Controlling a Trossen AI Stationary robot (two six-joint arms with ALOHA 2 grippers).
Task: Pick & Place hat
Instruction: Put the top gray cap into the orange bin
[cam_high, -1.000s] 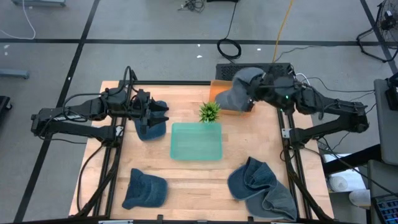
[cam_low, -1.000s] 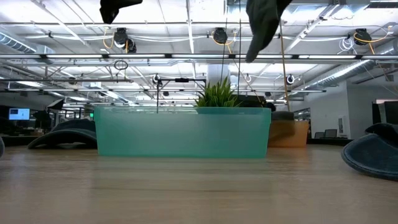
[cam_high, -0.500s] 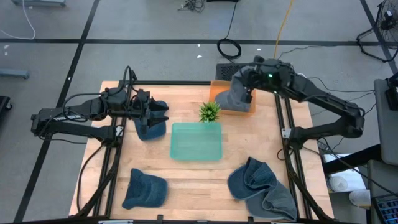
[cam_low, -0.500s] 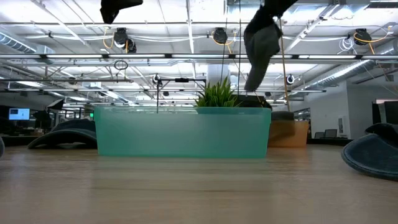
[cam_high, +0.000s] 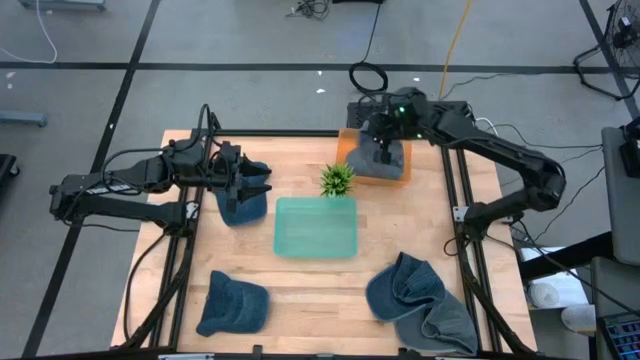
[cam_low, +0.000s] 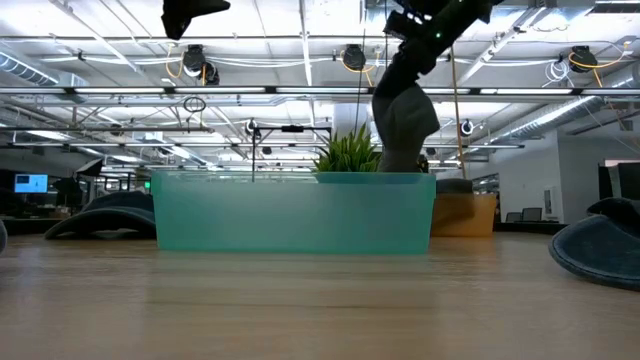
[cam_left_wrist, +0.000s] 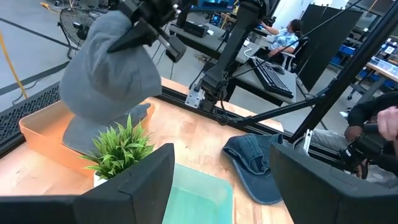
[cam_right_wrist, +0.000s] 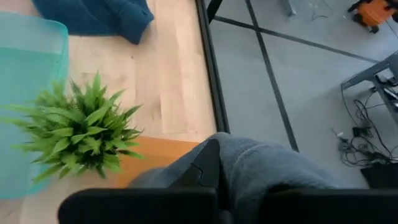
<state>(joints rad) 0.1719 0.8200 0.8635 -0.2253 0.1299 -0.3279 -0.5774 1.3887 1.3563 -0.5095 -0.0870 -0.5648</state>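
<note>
A grey hat (cam_left_wrist: 109, 74) hangs from my right gripper (cam_high: 385, 128) over the orange tray (cam_left_wrist: 37, 134) at the table's far edge. The hat's lower part (cam_left_wrist: 87, 130) reaches into the tray. In the low view the hat (cam_low: 405, 115) shows behind the teal bin (cam_low: 295, 212). My right gripper is shut on it. My left gripper (cam_high: 258, 186) is open and hovers above a blue hat (cam_high: 238, 205) lying flat on the table's left side. My right gripper pinches the grey hat's upper part (cam_left_wrist: 127, 25) between its two fingers, coming slanting down from above. The hat hangs below the fingers (cam_left_wrist: 152, 34). Grey cloth lies in the orange tray under it; whether the hat rests there I cannot tell.
A small green plant (cam_high: 337, 180) stands between the tray and the teal bin (cam_high: 315, 227). Another blue hat (cam_high: 232, 303) lies at the near left and a heap of blue hats (cam_high: 420, 298) at the near right. A person sits beyond the table (cam_left_wrist: 283, 40).
My right gripper has moved toward the table's left edge and down over the orange tray, carrying the grey hat. The hat has sunk from high above the bin's rim to just behind the plant.
</note>
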